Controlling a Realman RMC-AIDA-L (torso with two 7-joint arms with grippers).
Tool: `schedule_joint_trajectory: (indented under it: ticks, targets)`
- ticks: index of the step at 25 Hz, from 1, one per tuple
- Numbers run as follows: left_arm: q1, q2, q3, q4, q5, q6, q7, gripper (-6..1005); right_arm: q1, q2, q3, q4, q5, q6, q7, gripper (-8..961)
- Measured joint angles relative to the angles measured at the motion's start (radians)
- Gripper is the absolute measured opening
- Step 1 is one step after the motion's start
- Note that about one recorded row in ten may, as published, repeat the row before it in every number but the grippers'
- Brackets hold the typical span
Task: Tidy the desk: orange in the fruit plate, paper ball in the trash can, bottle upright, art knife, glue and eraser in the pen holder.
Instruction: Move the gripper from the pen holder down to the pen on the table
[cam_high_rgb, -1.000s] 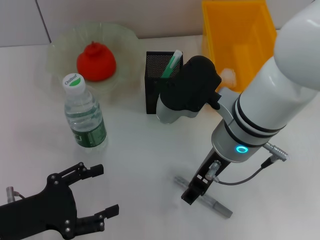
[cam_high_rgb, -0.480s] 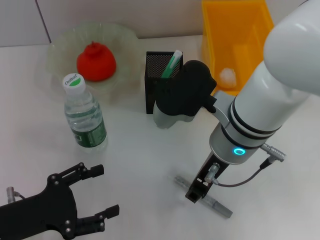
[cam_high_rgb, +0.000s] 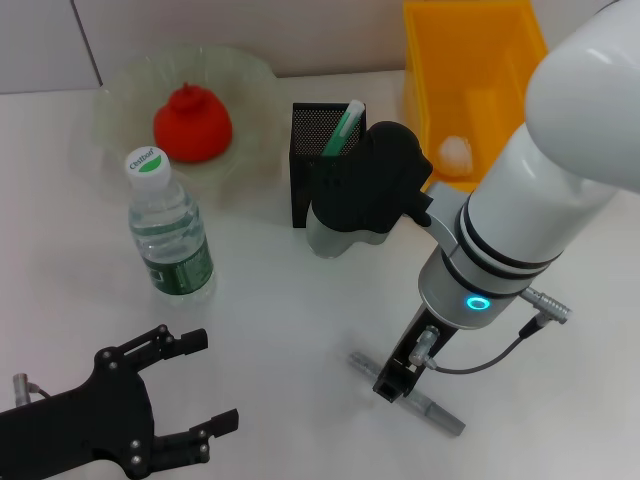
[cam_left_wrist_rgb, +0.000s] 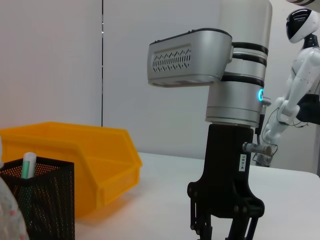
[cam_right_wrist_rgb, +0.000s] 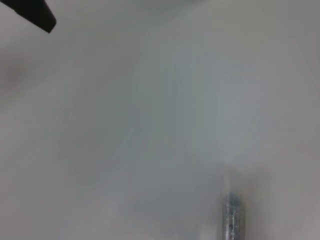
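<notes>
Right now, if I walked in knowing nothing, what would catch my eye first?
The big white right arm, reaching down with its pincer over a grey art knife lying on the table near the front. Behind it sits a bright yellow bin holding a paper ball, and far left a red-orange fruit in a glass plate.

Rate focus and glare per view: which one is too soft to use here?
Right wrist view: too soft, a blurred pale table with only the grey knife tip recognisable. Head view: sharp, even light, soft shadows under the bottle and right gripper. Left wrist view: the right gripper and yellow bin are crisp, while the pen holder is slightly soft; no glare.
</notes>
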Motion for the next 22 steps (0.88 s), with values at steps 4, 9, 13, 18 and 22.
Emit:
schedule_joint_trajectory:
  ticks: [4, 9, 13, 18, 22]
  targets:
    - [0.0, 0.0, 0.0, 0.0, 0.0, 0.0, 0.0, 859, 0.007, 0.0, 0.0, 0.013, 0.0, 0.0, 0.0, 446]
    - [-0.001, 0.0, 0.0, 0.0, -0.001, 0.0, 0.001, 859, 0.011, 0.0, 0.0, 0.022, 0.001, 0.001, 0.0, 400]
    - [-0.002, -0.001, 0.0, 0.0, -0.001, 0.0, 0.001, 859, 0.011, 0.0, -0.002, 0.024, 0.001, 0.002, 0.0, 384]
    - [-0.002, -0.001, 0.0, 0.0, -0.001, 0.0, 0.003, 859, 0.015, 0.0, -0.017, 0.029, 0.005, 0.01, 0.0, 364]
    - [0.0, -0.002, 0.0, 0.0, 0.0, 0.0, 0.004, 859, 0.027, 0.0, -0.025, 0.048, 0.013, 0.013, 0.0, 348]
